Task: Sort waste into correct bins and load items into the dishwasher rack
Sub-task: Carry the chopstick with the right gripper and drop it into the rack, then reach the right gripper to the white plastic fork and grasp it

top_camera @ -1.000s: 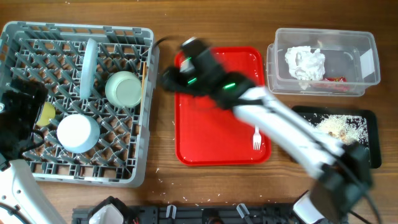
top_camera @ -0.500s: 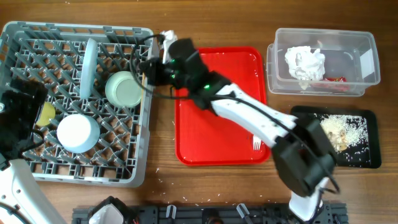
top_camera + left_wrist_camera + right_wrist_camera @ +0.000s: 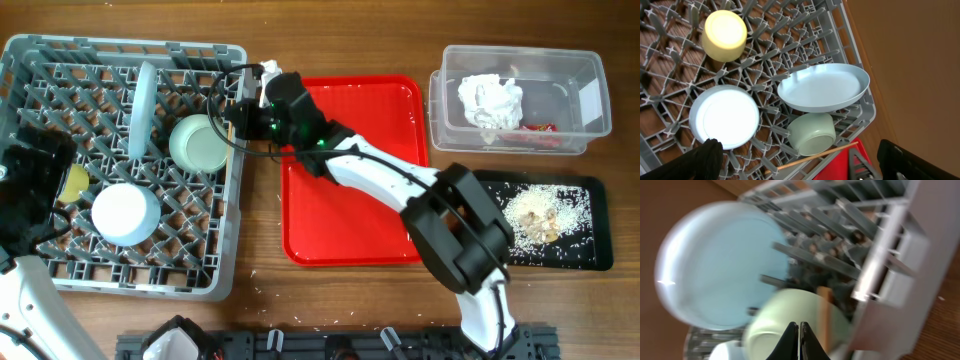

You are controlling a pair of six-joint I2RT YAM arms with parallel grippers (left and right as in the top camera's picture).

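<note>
Right arm (image 3: 400, 185) reaches further left across red tray (image 3: 350, 240) than a second ago; right gripper (image 3: 799, 339) has gone from over the tray to right rim of rack (image 3: 120, 282). Its fingers are clenched together, just above green bowl (image 3: 198, 142) and stick (image 3: 815, 156); cannot tell if anything is pinched. Left gripper (image 3: 805, 166) over rack's left side, released, jaws wide apart. Plate (image 3: 145, 95) on edge in rack. Second bowl (image 3: 125, 213) upside down beside cup (image 3: 72, 182). Napkin (image 3: 490, 100) and wrapper (image 3: 540, 128) in tub (image 3: 592, 70), far right. Scraps (image 3: 545, 210) on black tray (image 3: 592, 255), near right of desk (image 3: 330, 290).
</note>
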